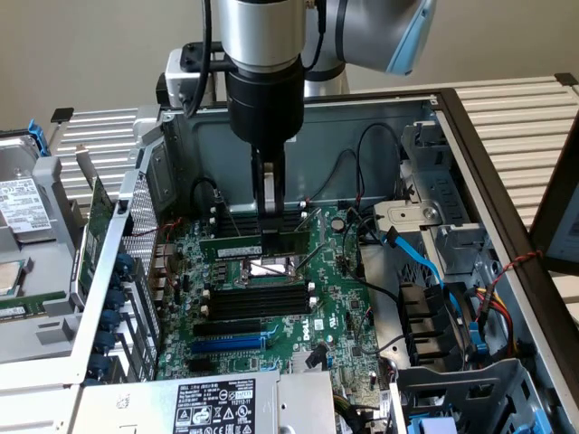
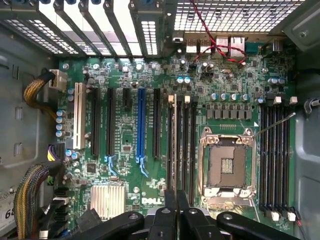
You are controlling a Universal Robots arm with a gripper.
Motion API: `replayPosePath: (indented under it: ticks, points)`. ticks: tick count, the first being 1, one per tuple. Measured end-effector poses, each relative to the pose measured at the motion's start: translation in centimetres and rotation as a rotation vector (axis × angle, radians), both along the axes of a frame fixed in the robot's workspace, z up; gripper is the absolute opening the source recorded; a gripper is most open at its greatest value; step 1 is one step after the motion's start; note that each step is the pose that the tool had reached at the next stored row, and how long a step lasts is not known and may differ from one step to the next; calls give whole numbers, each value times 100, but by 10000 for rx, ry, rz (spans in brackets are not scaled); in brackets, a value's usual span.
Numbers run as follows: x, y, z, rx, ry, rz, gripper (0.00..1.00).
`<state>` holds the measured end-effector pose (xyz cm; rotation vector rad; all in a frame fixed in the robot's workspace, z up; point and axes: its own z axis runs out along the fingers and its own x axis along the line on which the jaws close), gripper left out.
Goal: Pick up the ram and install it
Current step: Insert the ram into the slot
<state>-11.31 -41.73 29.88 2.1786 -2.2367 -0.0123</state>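
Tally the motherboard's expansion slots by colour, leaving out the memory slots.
Black expansion slots: 4
Blue expansion slot: 1
White expansion slot: 1
Total: 6

Even soft light, white glare behind the grille (image 2: 235, 15), faint shadows

Long narrow green ram stick (image 1: 233, 242) with pale label; slim black metal fingers (image 1: 259, 190). Flat green motherboard (image 1: 335, 298) dotted with silver capacitors, carrying long black plastic memory slots (image 1: 258, 300) with white end clips, one long blue plastic slot (image 1: 226, 344) and one white plastic slot (image 2: 78, 122). Thin red-and-black twisted wire (image 2: 216, 39); ribbed silver heatsink (image 2: 107, 200); flat light-blue cables (image 1: 423, 260); grey sheet-metal case (image 1: 380, 117).
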Motion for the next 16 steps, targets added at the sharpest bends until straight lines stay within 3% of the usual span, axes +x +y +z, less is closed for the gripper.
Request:
replayPosePath:
  ticks: [5,12,16]
  points:
    - [4,-2,-82,-1,20,-12,13]
    - [5,36,-141,-7,29,-25,13]
    - [8,36,-185,-6,101,-26,13]
